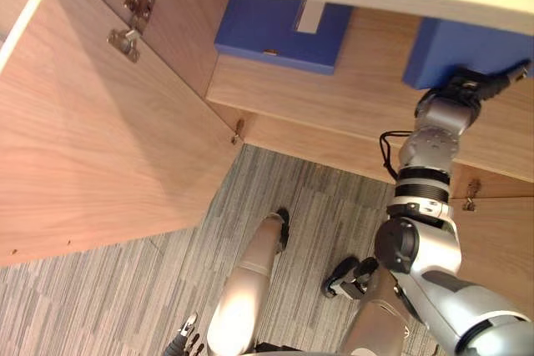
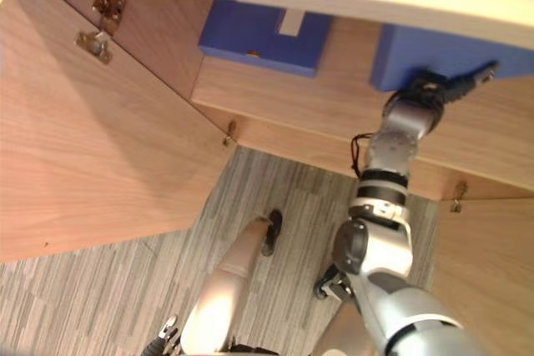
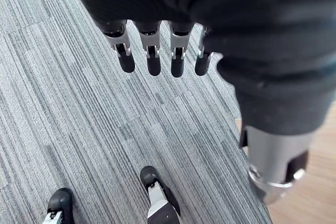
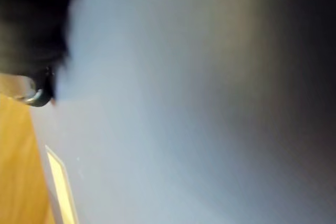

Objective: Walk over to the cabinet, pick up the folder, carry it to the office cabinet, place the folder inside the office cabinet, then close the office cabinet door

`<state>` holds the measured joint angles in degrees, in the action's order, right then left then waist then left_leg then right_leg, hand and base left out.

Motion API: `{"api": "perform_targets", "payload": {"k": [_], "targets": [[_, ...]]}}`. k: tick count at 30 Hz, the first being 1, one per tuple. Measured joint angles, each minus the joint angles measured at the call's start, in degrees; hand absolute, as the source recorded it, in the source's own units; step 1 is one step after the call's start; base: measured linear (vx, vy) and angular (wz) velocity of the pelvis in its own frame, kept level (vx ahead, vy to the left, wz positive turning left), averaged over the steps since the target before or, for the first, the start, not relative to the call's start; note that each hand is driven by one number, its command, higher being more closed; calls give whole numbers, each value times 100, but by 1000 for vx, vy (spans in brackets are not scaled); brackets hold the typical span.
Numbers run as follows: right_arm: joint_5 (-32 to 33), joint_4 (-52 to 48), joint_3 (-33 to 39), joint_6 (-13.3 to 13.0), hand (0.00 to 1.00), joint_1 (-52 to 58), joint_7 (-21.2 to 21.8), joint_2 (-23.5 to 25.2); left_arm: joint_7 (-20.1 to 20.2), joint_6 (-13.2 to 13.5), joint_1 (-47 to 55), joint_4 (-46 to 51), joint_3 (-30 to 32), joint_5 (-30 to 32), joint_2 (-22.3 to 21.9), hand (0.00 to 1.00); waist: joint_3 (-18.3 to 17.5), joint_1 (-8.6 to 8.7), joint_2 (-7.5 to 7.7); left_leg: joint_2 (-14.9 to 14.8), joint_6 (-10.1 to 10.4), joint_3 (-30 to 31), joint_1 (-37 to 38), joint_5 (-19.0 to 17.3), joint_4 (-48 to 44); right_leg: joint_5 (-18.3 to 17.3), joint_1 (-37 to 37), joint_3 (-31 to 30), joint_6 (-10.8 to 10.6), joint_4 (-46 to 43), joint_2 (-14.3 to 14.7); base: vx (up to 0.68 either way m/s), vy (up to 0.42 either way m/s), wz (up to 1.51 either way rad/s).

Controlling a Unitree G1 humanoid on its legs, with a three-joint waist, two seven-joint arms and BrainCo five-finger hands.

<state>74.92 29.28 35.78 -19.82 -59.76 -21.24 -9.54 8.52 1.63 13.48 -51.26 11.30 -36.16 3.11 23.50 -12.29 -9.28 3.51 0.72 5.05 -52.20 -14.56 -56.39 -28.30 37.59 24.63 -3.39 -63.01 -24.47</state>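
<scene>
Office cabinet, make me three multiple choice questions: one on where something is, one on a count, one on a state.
1. Where is the right robot hand?
A at the right-hand blue folder
B on the carpet
C on a door hinge
2. Blue folders on the shelf?
A one
B two
C four
3. The cabinet's left door is:
A shut
B open
C removed
Answers: A, its arm reaches that folder; B, a second folder sits further left; B, it stands swung out.
</scene>
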Motion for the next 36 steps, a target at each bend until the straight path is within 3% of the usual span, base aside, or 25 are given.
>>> {"api": "perform_targets", "payload": {"k": [3, 4, 9, 14, 16, 19, 20, 22, 25, 28, 36], "targets": [[413, 204, 360, -345, 100, -184, -229, -107, -154, -7, -22, -6, -1, -163, -14, 0, 0, -23, 0, 68, 46, 89, -119, 67, 48, -10, 85, 61, 15, 0, -16, -9, 11, 17], [413, 265, 360, -346, 100, -184, -272, -158, -186, -7, -33, -6, -1, -190, -15, 0, 0, -39, 0, 82, 36, 97, -136, 92, 73, -10, 105, 62, 15, 2, -22, 4, 12, 17], [13, 757, 230, 23, 100, -193, -411, -444, -263, -5, -180, -6, 9, -264, -19, 0, 2, -71, -3, 154, 39, 223, -192, 241, 242, -9, 113, 170, 17, 82, -22, 18, -3, 15], [-228, 1236, -234, 316, 100, -203, -442, -751, -345, -5, -198, -7, 21, -279, -23, 0, 4, -76, -1, 171, 88, 350, -248, 338, 390, -6, 114, 262, 19, 214, 50, 11, 4, 10], [-546, 1524, -556, 549, 100, -206, -486, -897, -373, -6, -197, -8, 23, -358, -24, 0, 19, -77, 11, 178, 105, 401, -274, 364, 422, -5, 113, 318, 19, 239, 62, 16, 18, 10], [-877, 1797, -891, 688, 100, -222, -531, -979, -399, -6, -197, 1, 25, -447, -35, 0, 29, -73, 21, 175, 104, 413, -272, 381, 467, 5, 110, 334, 39, 289, 79, 11, 17, 1], [-932, 1823, -897, 730, 0, -237, -535, -992, -401, -5, -197, 11, 25, -468, -42, 0, 32, -72, 25, 169, 92, 413, -271, 396, 498, 22, 110, 344, 68, 323, 91, 11, 32, -4], [-1371, 2044, -1182, 1004, 0, -263, -551, -1118, -431, -3, -197, 18, 31, -536, -49, 0, 45, -54, 43, 132, 84, 410, -255, 481, 658, 116, 110, 368, 128, 490, 156, 5, 28, -5], [-1516, 2107, -1595, 1234, 0, -341, -516, -1218, -457, -2, -196, 146, 36, -655, -48, 0, 83, -70, 69, 132, 69, 406, -206, 599, 852, 182, 101, 392, 166, 613, 169, 2, 28, 2], [-1216, 2158, -2008, 1243, 0, -548, -366, -1212, -461, -3, -192, 251, 108, -732, -47, 0, 119, -93, 78, 137, 85, 432, -62, 680, 1032, 207, -38, 469, 192, 722, 171, 6, 8, 8], [-868, 2179, -2172, 1210, 0, -839, -223, -1086, -528, -13, -128, 224, 721, -739, -4, 0, 137, -126, 105, 123, 102, 448, 116, 767, 1302, 262, -191, 529, 199, 945, 230, 3, 1, 1]]}}
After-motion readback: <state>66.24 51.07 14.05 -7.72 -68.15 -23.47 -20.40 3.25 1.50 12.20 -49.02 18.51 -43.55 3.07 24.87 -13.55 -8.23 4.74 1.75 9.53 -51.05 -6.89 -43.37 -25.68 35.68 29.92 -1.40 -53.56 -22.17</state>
